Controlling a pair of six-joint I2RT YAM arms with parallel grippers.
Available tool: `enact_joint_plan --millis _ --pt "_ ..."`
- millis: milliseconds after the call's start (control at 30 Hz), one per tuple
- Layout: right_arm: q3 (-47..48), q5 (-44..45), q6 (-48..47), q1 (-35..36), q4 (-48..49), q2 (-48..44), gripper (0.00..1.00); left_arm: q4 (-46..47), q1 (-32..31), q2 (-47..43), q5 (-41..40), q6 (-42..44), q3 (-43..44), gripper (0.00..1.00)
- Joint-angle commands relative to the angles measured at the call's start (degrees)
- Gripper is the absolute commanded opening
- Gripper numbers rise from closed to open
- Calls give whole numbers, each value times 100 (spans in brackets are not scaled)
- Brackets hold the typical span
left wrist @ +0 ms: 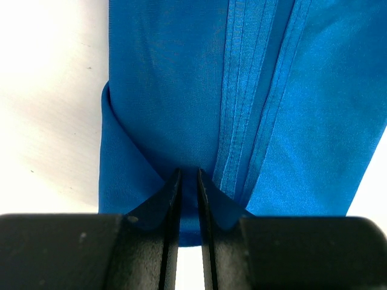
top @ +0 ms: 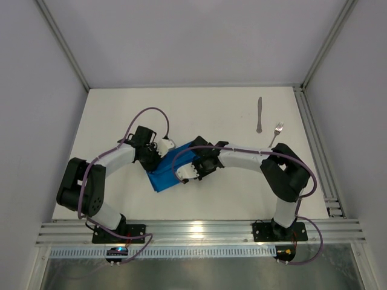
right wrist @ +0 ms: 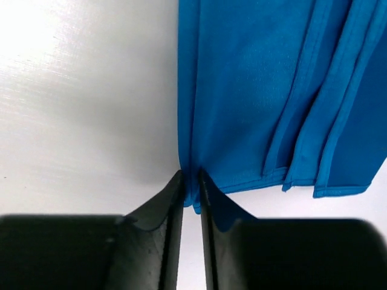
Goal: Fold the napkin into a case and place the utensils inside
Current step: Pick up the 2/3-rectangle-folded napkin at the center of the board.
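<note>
Largely covered by both arms from above: bright blue, slightly shiny folded cloth napkin (top: 162, 180), lying mid-way across the white table (top: 211, 109). Hard to count its layered hems in the wrist views. Pinched tight on a fold at one end by the left gripper (left wrist: 188, 172); clamped at a corner of the opposite end by the right gripper (right wrist: 189, 175). Well apart at far right: slim silver metal knife (top: 259, 115) and silver metal fork (top: 276, 133).

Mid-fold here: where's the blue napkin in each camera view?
Top external: napkin at centre, between the two arms.
Left wrist: fills centre and right, near edge pinched in left gripper.
Right wrist: upper right, corner pinched in right gripper.
Shared landmark: white table, left of the cloth in both wrist views.
</note>
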Motion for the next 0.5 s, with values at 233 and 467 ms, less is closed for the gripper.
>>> enact_joint_plan --millis 233,467 --pt "-367 -1030 654 25 -374 -556 4 -196 -2 9 238 180 -101 17" --pt "80 -1946 1322 -36 -814 -636 4 -319 -28 -70 -33 540 -171 18"
